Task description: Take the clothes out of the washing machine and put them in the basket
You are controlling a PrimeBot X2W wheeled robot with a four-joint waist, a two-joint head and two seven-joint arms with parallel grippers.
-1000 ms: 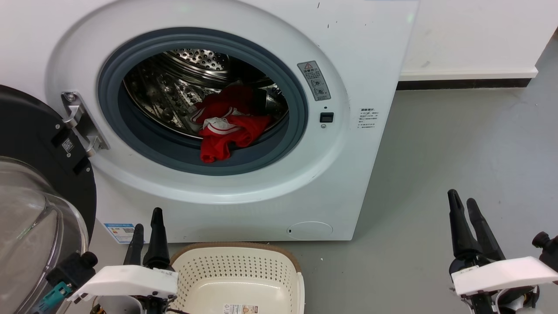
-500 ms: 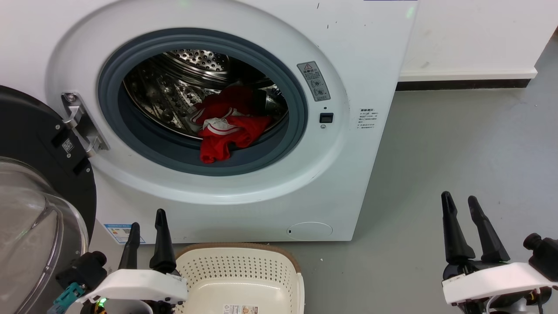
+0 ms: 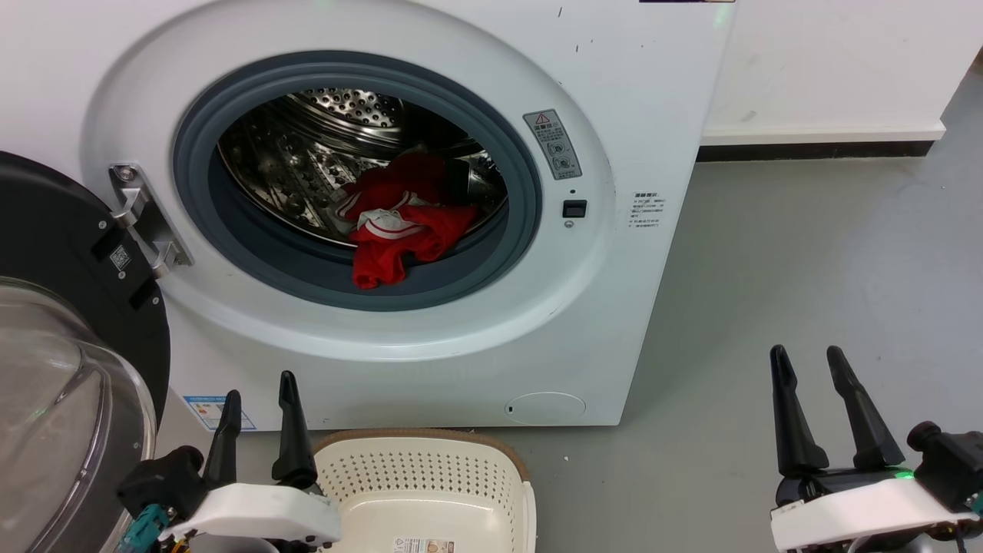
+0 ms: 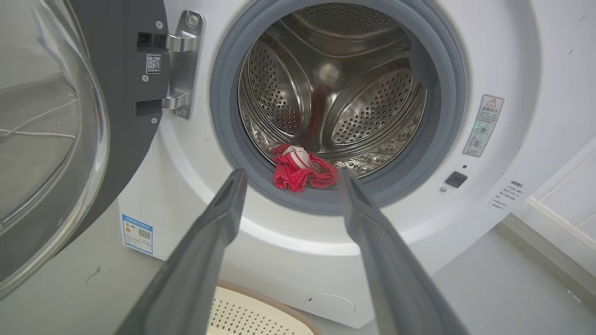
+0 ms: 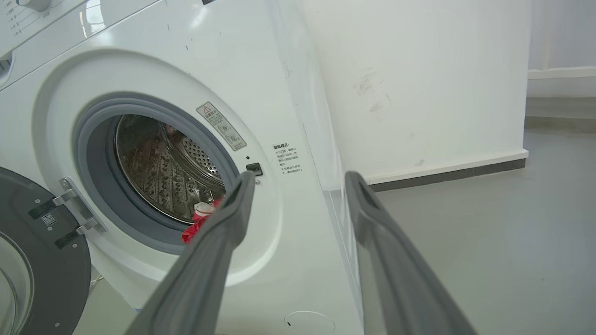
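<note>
My left jaws stand spread, holding nothing, with the basket (image 3: pixel 399 476) just beside them on the right. My right jaws are spread too, empty, above the floor (image 3: pixel 768 269). Ahead of the left jaws, the clothes (image 3: pixel 407 238) lie at the drum mouth of the washing machine (image 3: pixel 461 369), draped onto the grey ring (image 3: pixel 476 269).

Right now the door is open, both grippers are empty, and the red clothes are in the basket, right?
No: the head view shows the red clothes inside the washing machine, not the basket. The door is open; the left gripper and right gripper are empty.
</note>
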